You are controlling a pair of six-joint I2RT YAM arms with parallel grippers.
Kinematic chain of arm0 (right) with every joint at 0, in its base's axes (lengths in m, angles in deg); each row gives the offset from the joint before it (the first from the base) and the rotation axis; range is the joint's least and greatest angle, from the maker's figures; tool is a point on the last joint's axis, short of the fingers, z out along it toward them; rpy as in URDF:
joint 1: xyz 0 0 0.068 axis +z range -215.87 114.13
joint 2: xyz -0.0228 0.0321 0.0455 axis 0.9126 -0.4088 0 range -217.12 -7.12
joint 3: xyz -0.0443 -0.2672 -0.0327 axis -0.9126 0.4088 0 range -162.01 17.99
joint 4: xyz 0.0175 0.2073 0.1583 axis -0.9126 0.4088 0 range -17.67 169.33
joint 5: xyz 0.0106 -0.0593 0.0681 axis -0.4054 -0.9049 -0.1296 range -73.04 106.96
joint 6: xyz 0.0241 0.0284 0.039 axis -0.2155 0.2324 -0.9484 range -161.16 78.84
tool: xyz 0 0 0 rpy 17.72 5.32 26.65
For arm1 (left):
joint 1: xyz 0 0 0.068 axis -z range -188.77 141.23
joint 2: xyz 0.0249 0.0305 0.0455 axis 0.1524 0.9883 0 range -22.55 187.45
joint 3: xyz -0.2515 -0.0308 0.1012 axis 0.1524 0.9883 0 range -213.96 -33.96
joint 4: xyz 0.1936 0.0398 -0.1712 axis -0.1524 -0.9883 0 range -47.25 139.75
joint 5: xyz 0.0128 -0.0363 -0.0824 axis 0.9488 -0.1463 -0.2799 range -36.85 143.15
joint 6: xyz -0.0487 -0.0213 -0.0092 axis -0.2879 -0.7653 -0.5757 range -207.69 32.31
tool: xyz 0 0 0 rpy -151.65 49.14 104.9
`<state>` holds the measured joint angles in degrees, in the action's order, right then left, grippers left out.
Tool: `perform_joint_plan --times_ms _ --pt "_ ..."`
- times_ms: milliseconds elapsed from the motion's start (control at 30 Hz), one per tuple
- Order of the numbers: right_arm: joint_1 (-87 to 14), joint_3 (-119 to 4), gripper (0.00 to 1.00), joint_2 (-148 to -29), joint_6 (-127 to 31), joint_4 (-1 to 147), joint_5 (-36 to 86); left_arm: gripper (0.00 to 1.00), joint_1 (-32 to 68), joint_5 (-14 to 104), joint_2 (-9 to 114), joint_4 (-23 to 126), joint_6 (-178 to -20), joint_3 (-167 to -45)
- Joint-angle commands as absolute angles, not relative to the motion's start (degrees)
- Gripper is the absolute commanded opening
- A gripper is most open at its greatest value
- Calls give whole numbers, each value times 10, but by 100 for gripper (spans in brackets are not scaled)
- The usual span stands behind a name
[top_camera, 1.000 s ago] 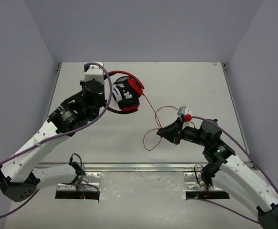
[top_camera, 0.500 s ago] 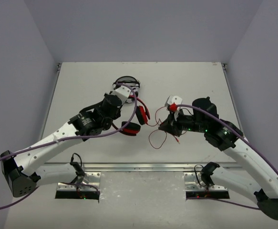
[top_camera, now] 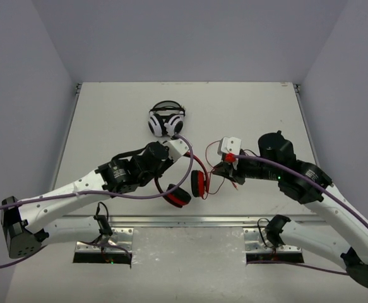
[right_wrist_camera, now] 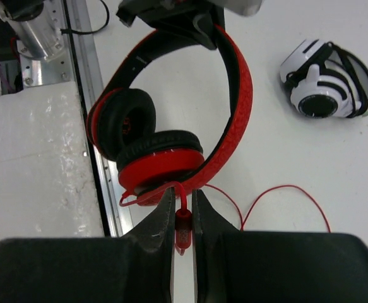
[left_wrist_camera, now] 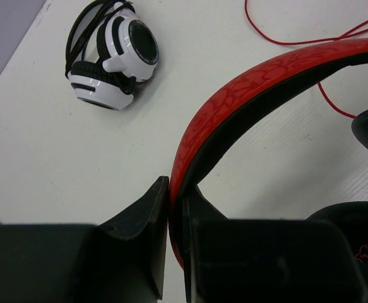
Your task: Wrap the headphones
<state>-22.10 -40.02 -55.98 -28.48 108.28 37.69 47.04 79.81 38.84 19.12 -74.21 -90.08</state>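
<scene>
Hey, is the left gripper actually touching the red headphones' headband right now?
Touching. The left wrist view shows the left gripper shut on the red headband, a finger against each side.

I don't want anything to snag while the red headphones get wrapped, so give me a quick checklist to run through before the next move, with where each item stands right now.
1. Hold of the left gripper on the headband: ok, shut on it.
2. Hold of the right gripper on the cable, just below an ear cup: ok.
3. Is the cable wound around the headphones: not ok, loose loops lie on the table.
4. The white-and-black headphones out of the way: ok, apart at the far side.
5. Far end of the cable free of knots: cannot tell.
</scene>
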Motion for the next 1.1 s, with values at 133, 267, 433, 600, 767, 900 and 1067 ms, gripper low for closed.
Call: perform_joint_plan --times_ms 133,267,433,600,767,900,1067 --pt "-217 -440 1 -548 -244 1017 359 0 481 718 398 219 -745 -920" --pt "-217 -419 1 -548 -245 979 350 0 489 676 394 214 -745 -921" --pt "-217 -422 1 -572 -246 980 330 0 494 664 369 222 -743 -919" --pt "-217 -372 1 -556 -246 927 279 0 498 649 327 225 -742 -913" --pt "-217 -349 1 -554 -253 896 284 0 499 620 302 225 -742 -912" --pt "-218 -326 2 -547 -267 849 302 0 499 587 304 222 -744 -919" --pt "-217 -275 8 -531 -290 773 312 0 499 577 304 220 -748 -931"
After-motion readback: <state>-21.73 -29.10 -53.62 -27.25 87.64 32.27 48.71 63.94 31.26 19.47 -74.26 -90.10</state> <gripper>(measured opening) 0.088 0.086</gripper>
